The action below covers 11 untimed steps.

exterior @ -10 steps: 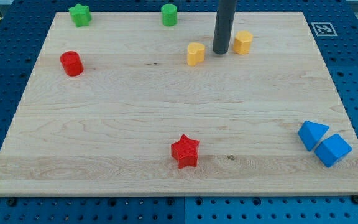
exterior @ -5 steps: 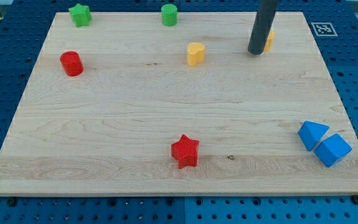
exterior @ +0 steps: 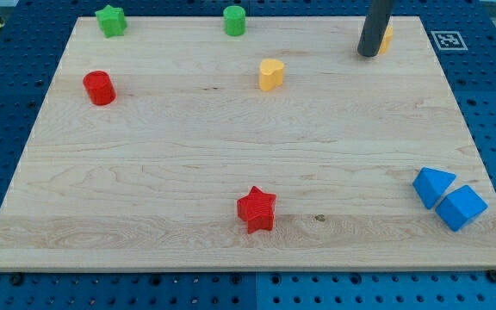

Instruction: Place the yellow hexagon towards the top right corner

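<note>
The yellow hexagon (exterior: 387, 38) sits near the board's top right, mostly hidden behind my rod; only its right edge shows. My tip (exterior: 368, 54) rests on the board against the hexagon's lower left side. A second yellow block, heart-shaped (exterior: 271, 74), lies to the left of the tip, apart from it.
A green star (exterior: 110, 20) and a green cylinder (exterior: 234, 20) sit along the top edge. A red cylinder (exterior: 99, 88) is at the left. A red star (exterior: 257, 209) is near the bottom middle. Two blue blocks (exterior: 449, 199) touch at the lower right. A marker tag (exterior: 447, 39) lies past the board's top right corner.
My tip has moved right and up, pushing the yellow hexagon from beside the yellow heart to near the top right corner. The other blocks have not moved.
</note>
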{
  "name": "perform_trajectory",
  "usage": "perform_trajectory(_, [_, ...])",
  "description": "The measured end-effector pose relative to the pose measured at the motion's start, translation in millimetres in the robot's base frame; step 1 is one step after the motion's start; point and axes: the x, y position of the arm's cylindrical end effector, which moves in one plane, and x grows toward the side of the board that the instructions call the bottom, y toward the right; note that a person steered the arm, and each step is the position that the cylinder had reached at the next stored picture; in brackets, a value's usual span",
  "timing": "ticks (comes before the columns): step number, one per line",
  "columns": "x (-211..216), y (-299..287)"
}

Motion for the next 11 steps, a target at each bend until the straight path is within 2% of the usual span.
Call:
perform_trajectory(2, [-22, 16])
perform_trajectory(3, [-20, 16])
perform_trajectory(5, [88, -29])
perform_trajectory(6, [111, -28])
perform_trajectory(11, [110, -9])
